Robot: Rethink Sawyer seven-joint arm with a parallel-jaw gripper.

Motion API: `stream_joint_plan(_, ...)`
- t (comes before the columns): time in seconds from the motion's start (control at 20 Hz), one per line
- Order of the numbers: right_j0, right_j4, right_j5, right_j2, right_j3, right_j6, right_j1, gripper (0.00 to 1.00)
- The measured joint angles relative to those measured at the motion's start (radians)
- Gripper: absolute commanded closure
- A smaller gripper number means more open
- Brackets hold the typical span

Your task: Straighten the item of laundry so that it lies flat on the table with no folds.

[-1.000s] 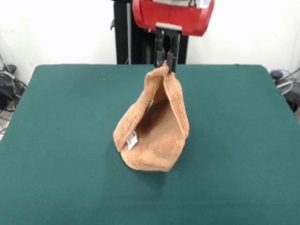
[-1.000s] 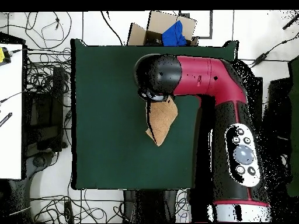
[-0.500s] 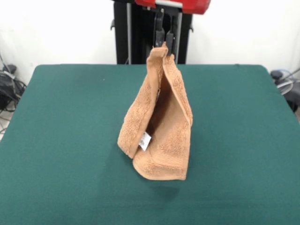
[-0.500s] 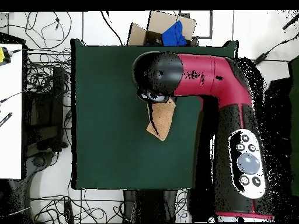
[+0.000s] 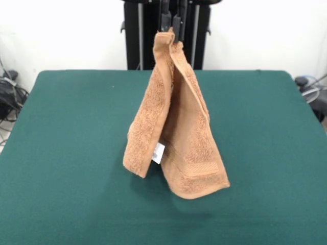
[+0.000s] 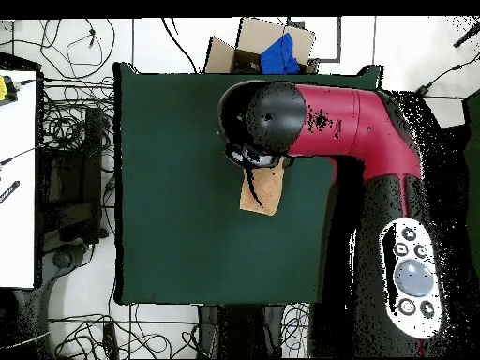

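The item of laundry (image 5: 176,132), a light orange-tan terry towel, hangs by one corner from my gripper (image 5: 171,28), which is shut on it at the top of the front view. It drapes down in two long folds. A small white tag (image 5: 158,152) shows between them, and a woven hem band crosses its lower edge. Its lower corners seem just off the dark green table (image 5: 66,153) or barely touching; I cannot tell which. In the overhead view only a small part of the towel (image 6: 264,192) shows below the red arm's black head (image 6: 262,122), which hides the gripper.
The red arm (image 6: 375,141) reaches over the table's right side in the overhead view. A cardboard box with blue cloth (image 6: 272,52) lies past the table's top edge. Cables and a white bench (image 6: 19,178) lie off its left side.
The gripper has risen with the towel's corner. The towel has lifted from a short, tent-like drape into a longer one, its lower end swinging out.
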Motion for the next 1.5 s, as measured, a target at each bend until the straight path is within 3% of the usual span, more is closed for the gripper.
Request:
stream_joint_plan(0.4, -0.018, 0.001, 0.042, 0.0, -0.03, 0.0, 0.007, 1.0)
stream_joint_plan(1.5, -0.04, 0.031, 0.305, 0.001, -0.299, 0.0, 0.034, 1.0)
